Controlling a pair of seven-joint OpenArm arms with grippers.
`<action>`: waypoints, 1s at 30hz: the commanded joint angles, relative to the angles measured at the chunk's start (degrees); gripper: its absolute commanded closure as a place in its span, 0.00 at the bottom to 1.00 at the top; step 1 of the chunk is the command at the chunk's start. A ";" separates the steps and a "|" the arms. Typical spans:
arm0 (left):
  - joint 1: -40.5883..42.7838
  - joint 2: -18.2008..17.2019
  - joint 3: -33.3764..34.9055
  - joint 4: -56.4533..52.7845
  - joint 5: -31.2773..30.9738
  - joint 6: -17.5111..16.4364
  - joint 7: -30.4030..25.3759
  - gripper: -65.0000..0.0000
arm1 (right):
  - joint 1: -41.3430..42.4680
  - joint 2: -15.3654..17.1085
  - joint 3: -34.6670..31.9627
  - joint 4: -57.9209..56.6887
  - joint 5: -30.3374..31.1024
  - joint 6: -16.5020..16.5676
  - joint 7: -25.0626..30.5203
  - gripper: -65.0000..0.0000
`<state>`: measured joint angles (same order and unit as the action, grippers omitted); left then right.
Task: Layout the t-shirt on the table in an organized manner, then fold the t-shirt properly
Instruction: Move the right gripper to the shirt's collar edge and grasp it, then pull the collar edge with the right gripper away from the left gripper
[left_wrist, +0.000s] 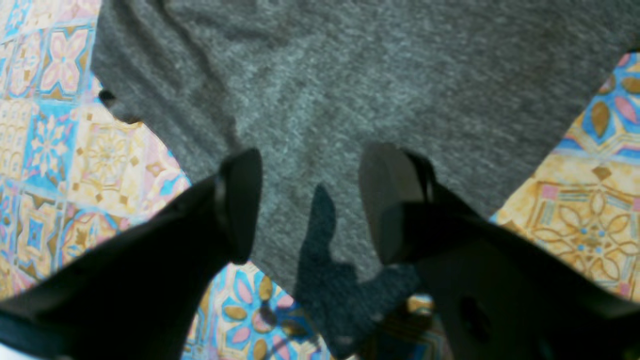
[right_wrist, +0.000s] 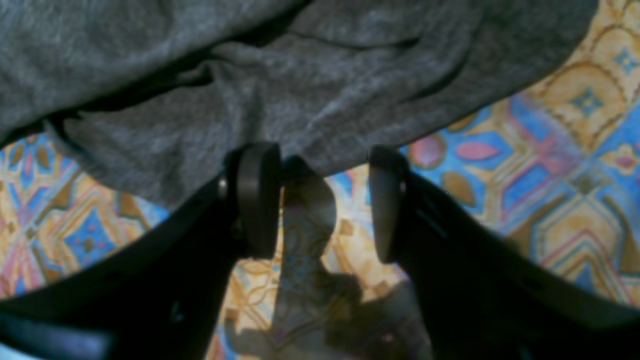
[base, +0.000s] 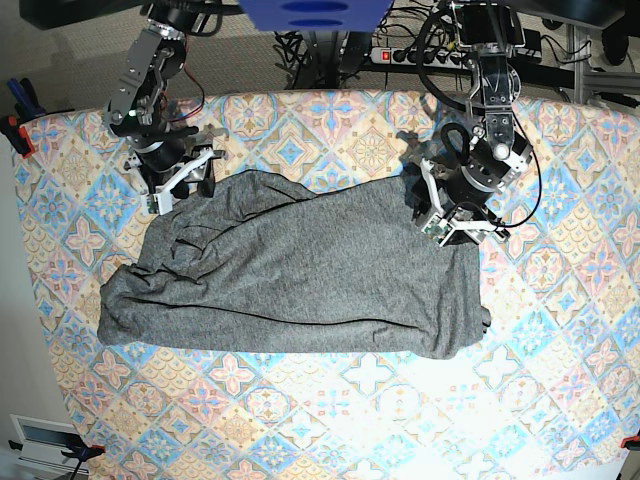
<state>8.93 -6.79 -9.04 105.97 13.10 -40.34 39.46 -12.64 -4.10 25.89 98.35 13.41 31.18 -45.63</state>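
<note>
t-shirt long axis left-right on table (rumpled); both hands agape, empty.

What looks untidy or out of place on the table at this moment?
The t-shirt is not flat: its side near the right tool is bunched into creases and overlapping folds. The rest lies fairly smooth on the table. Nothing looks spilled or damaged.

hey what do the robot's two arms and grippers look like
Both arms are black metal with loose black cables along them. The left gripper and right gripper each have two black fingers ending in rounded flat pads. In the base view, pale grey-white brackets sit at both wrists.
</note>
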 joint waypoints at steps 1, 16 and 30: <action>-0.45 -0.20 -0.15 1.15 -0.75 0.34 -1.09 0.48 | 0.38 0.27 0.00 0.34 0.61 0.16 1.01 0.57; -0.45 -0.20 -0.24 3.26 -0.75 0.34 -0.91 0.48 | 0.29 -1.40 -9.67 -2.04 0.61 0.16 4.00 0.57; -0.45 -0.20 -0.24 3.26 -0.75 0.34 -0.91 0.48 | -0.23 -1.31 -7.30 -3.27 0.61 0.07 4.62 0.58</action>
<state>9.06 -6.79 -9.15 108.12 13.10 -40.34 39.68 -13.10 -5.91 18.02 94.45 13.98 31.77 -41.60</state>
